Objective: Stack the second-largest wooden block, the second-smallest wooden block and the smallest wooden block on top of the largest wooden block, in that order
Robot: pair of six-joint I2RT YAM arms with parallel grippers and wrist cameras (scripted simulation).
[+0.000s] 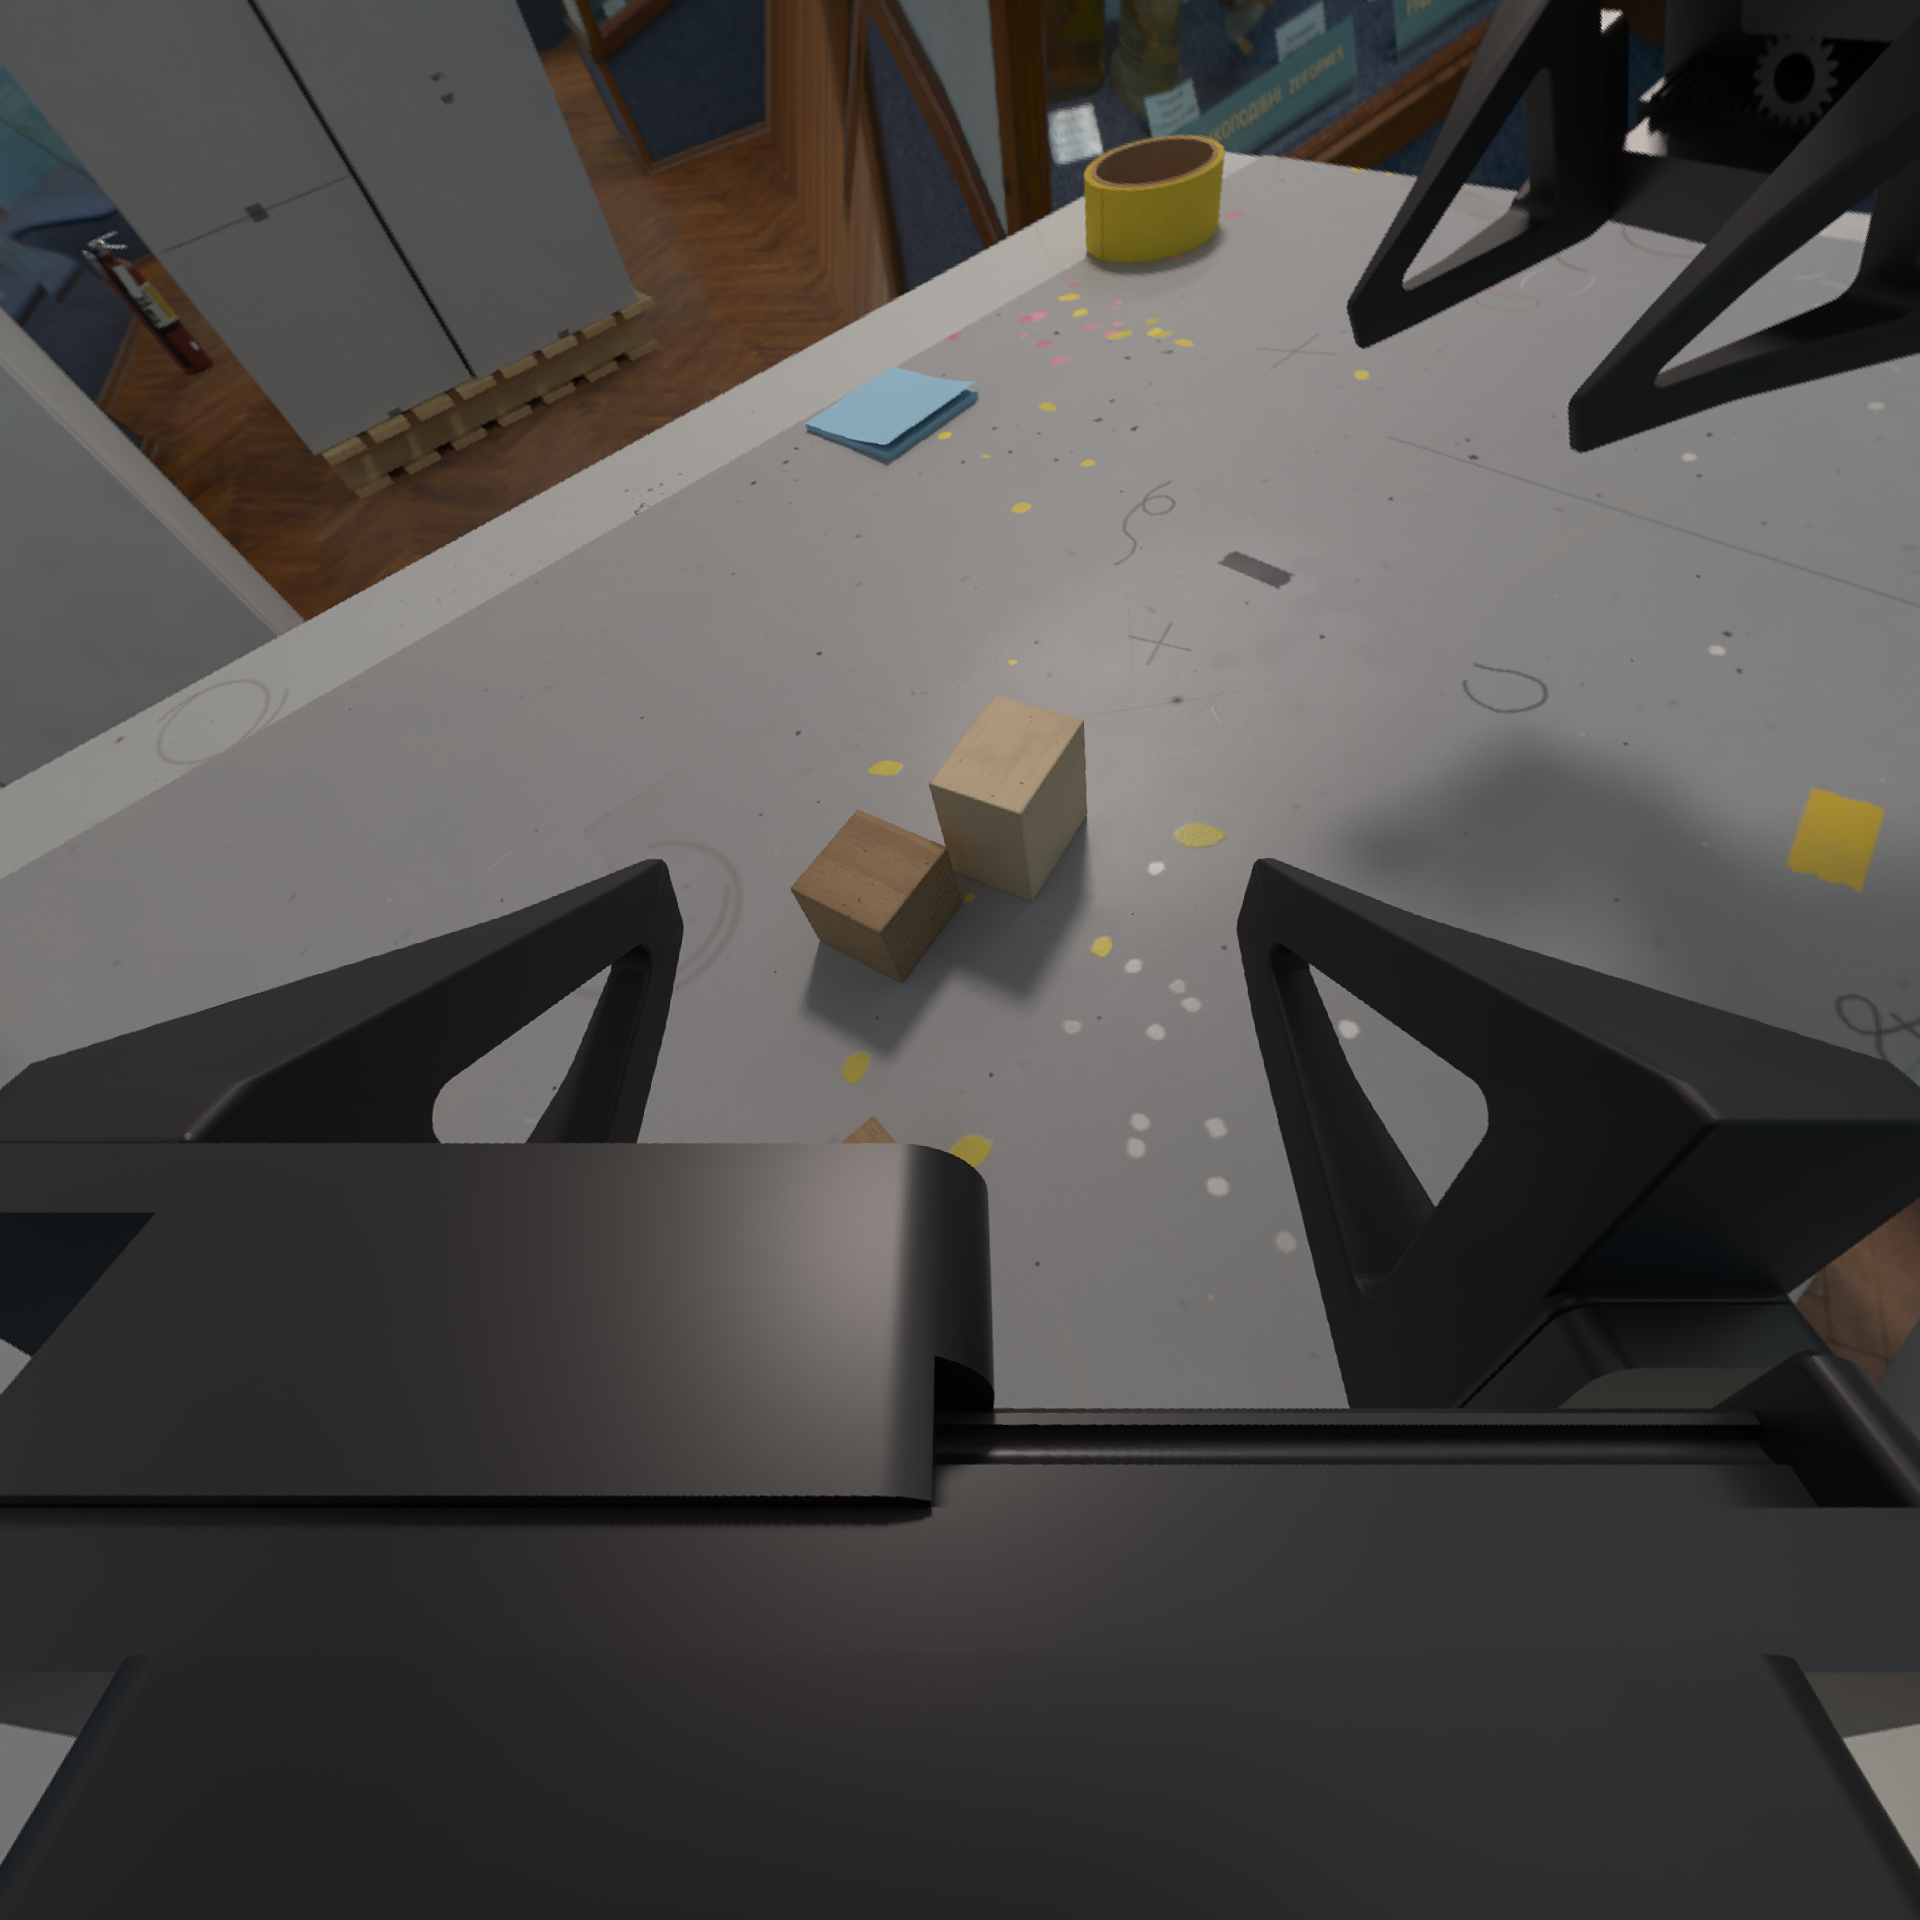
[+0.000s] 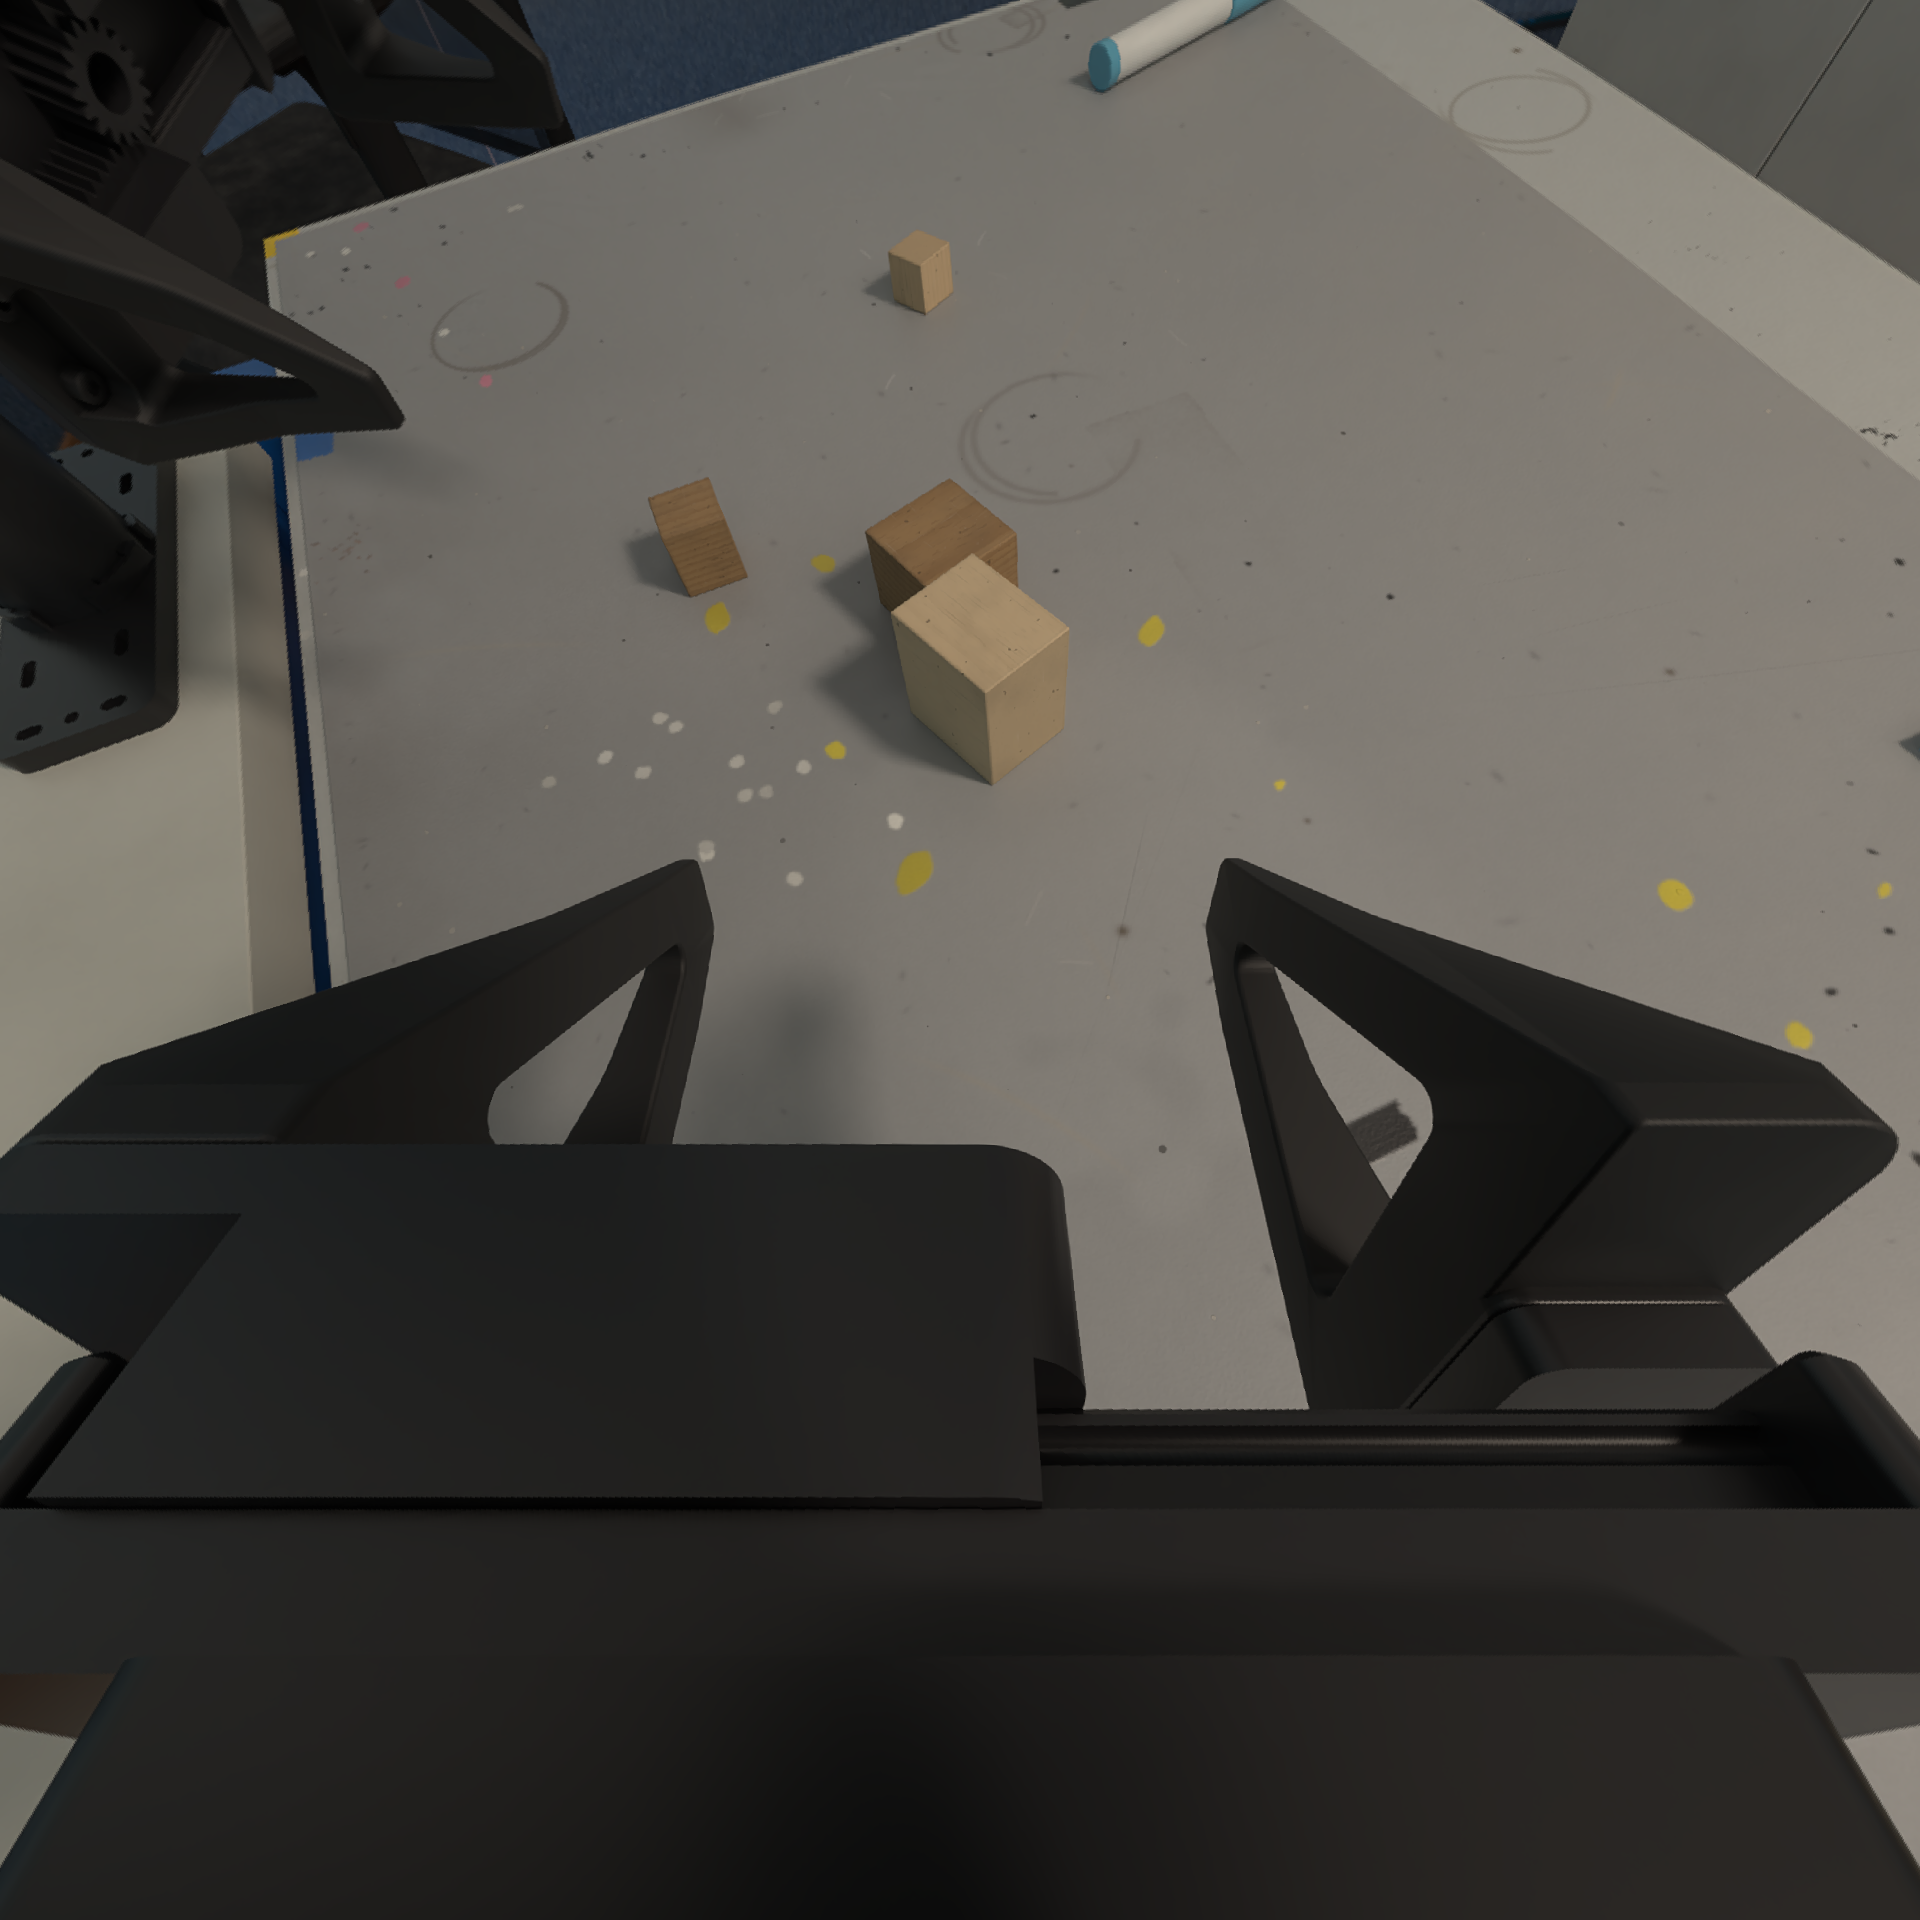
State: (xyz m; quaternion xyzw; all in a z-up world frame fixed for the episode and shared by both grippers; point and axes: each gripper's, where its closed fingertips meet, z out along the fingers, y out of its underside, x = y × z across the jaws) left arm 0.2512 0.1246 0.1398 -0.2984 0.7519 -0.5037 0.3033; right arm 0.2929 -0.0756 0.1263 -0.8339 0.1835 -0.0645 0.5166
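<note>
Four wooden blocks stand apart from both grippers on the grey table (image 2: 1455, 623). The pale largest block (image 2: 982, 665) touches a brown cube (image 2: 940, 540) behind it. A smaller brown block (image 2: 696, 535) stands to their left, and a small pale block (image 2: 921, 270) stands farther off. My right gripper (image 2: 961, 883) is open and empty, above the table short of the pale block. My left gripper (image 1: 961, 883) is open and empty, short of the pale block (image 1: 1013, 795) and brown cube (image 1: 878, 894). Two other blocks (image 1: 871, 1130) (image 1: 1860, 1299) are mostly hidden behind it. The right gripper (image 1: 1470, 384) hangs open at upper right.
A yellow tape roll (image 1: 1153, 203) and a blue note pad (image 1: 894, 410) lie near the far table edge, and a yellow paper square (image 1: 1837, 852) lies at right. A white and blue marker (image 2: 1164, 36) lies at the far end. The left arm's base (image 2: 83, 623) stands at left.
</note>
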